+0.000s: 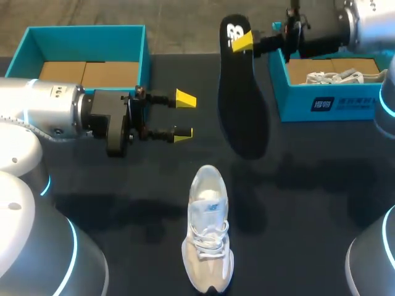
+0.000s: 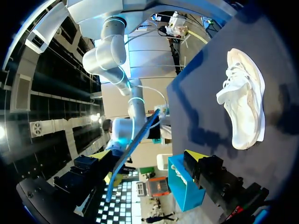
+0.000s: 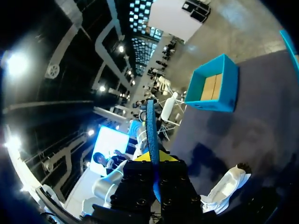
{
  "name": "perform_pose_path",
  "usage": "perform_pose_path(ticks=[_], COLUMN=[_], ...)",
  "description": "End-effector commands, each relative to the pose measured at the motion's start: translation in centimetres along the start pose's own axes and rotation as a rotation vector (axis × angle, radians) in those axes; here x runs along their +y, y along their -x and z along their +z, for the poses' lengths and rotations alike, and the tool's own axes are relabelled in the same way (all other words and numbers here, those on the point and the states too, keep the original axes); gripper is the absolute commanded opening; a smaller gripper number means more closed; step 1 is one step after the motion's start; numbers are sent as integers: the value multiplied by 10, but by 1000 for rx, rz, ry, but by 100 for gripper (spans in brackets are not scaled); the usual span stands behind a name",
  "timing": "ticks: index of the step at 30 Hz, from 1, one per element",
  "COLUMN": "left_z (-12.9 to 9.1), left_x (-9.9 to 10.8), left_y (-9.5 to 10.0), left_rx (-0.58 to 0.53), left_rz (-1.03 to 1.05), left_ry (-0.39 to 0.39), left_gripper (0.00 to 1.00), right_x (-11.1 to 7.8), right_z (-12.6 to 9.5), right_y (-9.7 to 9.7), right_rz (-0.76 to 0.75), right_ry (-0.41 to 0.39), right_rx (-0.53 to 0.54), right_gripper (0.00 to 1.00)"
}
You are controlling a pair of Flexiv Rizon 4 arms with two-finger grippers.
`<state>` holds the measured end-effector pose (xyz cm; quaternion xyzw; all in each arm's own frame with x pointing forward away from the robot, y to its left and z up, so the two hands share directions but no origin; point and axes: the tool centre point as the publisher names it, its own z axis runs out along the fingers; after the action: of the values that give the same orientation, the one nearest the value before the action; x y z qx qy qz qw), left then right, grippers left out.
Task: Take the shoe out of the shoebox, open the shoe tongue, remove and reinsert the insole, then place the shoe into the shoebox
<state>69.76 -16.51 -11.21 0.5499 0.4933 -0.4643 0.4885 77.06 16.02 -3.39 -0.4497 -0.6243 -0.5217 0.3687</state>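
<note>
Left box (image 1: 86, 34): teal card, open-topped, at the far left of the desk (image 1: 123, 185); flat brown cardboard lines its floor.
Right box (image 1: 327, 102): the same teal card, at the far right. White laces and pale fabric show inside, and my right arm reaches over it.
Desk: dark and matte.
Shoe (image 1: 208, 231): a white laced trainer with mesh and smooth panels. It stands on its sole at the near middle, lying near to far, well apart from both boxes.
Insole (image 1: 242, 105): black, thin and foot-shaped, with a white mark at its far end and a blue edge in the wrist views. It hangs off the desk between the two boxes, beyond the shoe.
Right fingers (image 1: 242, 42): clenched on the insole's far end, a yellow tip flat against its face.
Left fingers (image 1: 184, 103): spread and holding nothing, just left of the insole and near the left box's near right corner.
</note>
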Motion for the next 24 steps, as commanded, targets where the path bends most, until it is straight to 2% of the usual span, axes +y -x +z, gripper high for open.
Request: perform_pose_path(ticks=[1, 6, 13, 24], left_z=[1, 1, 1, 8], left_x=[-1, -1, -1, 5], left_y=[-1, -1, -1, -3], left_rx=[-1, -1, -1, -41], left_rz=[2, 2, 2, 31], left_ry=[4, 4, 4, -18], left_gripper=[100, 100, 100, 100], right_x=[-18, -18, -9, -4], right_z=[3, 5, 10, 14], right_y=[7, 15, 21, 27], right_rz=[56, 107, 179, 257], right_ry=[102, 136, 136, 88], right_rx=[-2, 20, -14, -8], right_gripper=[0, 0, 0, 0])
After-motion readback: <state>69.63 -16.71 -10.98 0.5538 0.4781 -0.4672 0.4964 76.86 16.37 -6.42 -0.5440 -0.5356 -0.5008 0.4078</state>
